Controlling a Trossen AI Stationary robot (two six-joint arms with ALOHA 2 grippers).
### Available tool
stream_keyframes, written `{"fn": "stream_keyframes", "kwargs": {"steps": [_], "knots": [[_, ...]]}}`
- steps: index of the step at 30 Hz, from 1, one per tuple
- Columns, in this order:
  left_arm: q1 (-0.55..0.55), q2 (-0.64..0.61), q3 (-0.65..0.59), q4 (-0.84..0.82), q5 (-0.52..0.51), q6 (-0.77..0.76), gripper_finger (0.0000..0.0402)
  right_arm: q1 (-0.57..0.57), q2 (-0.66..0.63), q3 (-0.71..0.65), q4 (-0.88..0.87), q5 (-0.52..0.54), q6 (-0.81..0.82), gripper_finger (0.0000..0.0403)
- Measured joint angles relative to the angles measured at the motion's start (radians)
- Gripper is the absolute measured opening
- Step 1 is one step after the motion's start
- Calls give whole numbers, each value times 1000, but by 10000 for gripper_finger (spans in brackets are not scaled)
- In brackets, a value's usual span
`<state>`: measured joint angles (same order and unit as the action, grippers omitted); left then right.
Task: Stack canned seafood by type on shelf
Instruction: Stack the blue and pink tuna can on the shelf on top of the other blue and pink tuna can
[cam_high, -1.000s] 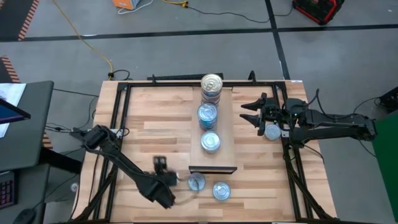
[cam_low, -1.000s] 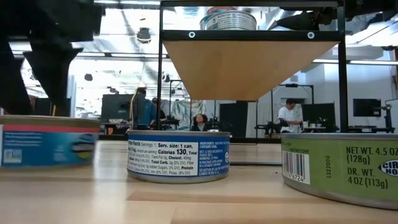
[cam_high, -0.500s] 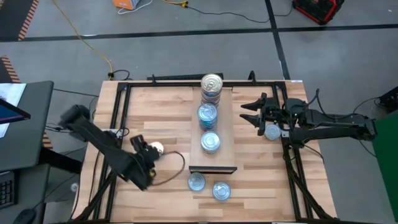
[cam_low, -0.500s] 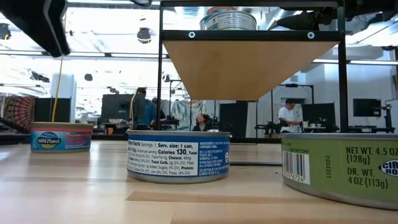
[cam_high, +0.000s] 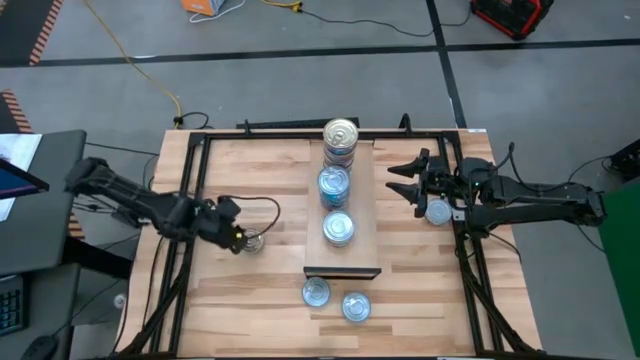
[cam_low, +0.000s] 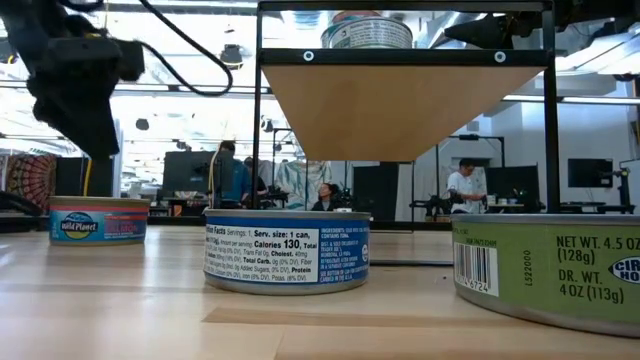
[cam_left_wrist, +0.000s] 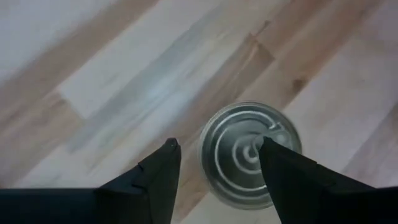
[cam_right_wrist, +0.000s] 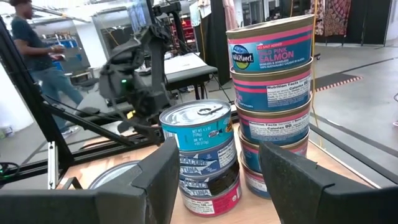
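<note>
L gripper (cam_high: 243, 238) hangs over the tabletop (cam_high: 260, 180) toward its left edge, fingers (cam_left_wrist: 163, 174) spread, right above a silver-top tin (cam_left_wrist: 249, 152) but not gripping it; bare wood all round that tin. Shelf (cam_high: 362, 215) runs down the tabletop's middle: tall stack of tins (cam_high: 340, 140) at its far end, a blue-top pile (cam_high: 333, 186) just beside, then one blue tin (cam_high: 338, 229), w/ free board toward the dark front edge. One blue tin and one green tin sit near the tabletop's near edge, close together. R gripper (cam_high: 400, 180) waits by the right edge, fingers spread, empty; another tin (cam_high: 437, 212) beside that arm.
</note>
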<state>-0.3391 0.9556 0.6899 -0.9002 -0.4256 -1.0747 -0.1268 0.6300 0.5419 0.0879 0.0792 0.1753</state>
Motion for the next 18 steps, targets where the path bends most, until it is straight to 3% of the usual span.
{"fn": "stream_keyframes", "kwargs": {"steps": [9,18], "knots": [[199,-11,-29,50,136,228,152,12,6,0,-10,0,0,243],[230,80,-29,156,167,375,140,23,12,1,-11,0,0,243]]}}
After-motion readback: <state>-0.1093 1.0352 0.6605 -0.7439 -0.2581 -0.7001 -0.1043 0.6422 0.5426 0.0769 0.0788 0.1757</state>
